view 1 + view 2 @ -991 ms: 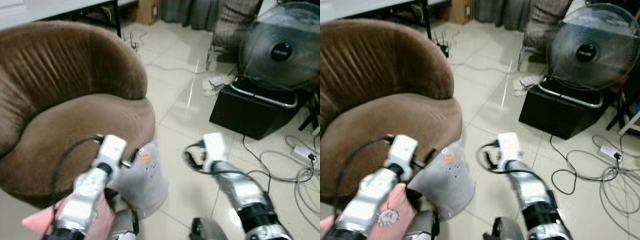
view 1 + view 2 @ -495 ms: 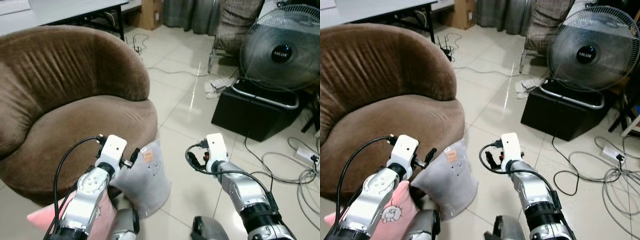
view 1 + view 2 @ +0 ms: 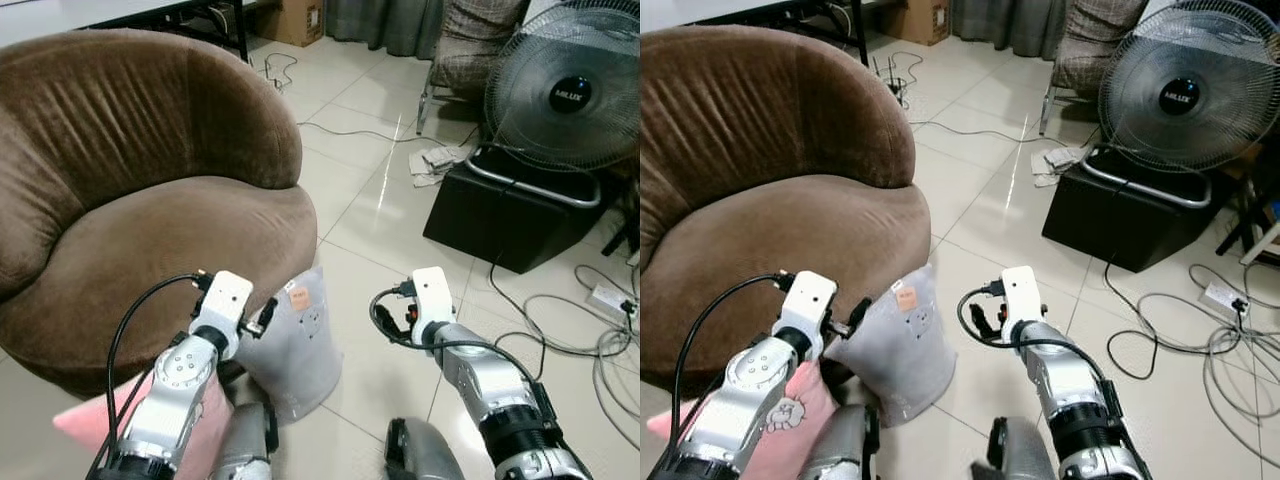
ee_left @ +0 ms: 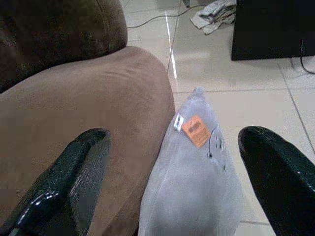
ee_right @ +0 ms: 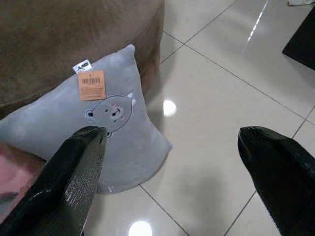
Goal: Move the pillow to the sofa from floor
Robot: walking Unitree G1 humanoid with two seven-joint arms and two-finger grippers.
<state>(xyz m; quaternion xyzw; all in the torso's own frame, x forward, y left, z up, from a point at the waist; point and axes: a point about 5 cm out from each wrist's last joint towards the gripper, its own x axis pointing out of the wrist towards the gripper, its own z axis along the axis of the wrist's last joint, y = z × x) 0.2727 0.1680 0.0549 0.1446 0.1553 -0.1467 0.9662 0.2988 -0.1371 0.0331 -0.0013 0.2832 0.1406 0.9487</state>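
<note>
A grey pillow [image 3: 297, 345] with a bear face and an orange tag stands on the floor tiles, leaning against the front of the brown sofa [image 3: 150, 230]. My left gripper [image 4: 172, 140] is open and hovers just above and to the left of the pillow's top corner, its fingers [image 4: 81, 169] spread on either side without touching it. Right of the pillow, over bare tile, my right gripper [image 5: 172, 135] is open too, with the pillow [image 5: 115, 135] beside one finger. A pink pillow [image 3: 785, 430] lies under my left arm.
A large standing fan [image 3: 570, 95] sits on a black box [image 3: 510, 215] at the right. Loose cables [image 3: 590, 325] spread over the floor beyond my right arm. Crumpled cloth [image 3: 440, 160] lies near the box. My own legs [image 3: 420, 460] show at the bottom edge.
The whole view has shifted a little, so the camera moved. Both arms and both open grippers moved a little with it; the grey pillow keeps its place relative to the sofa.
</note>
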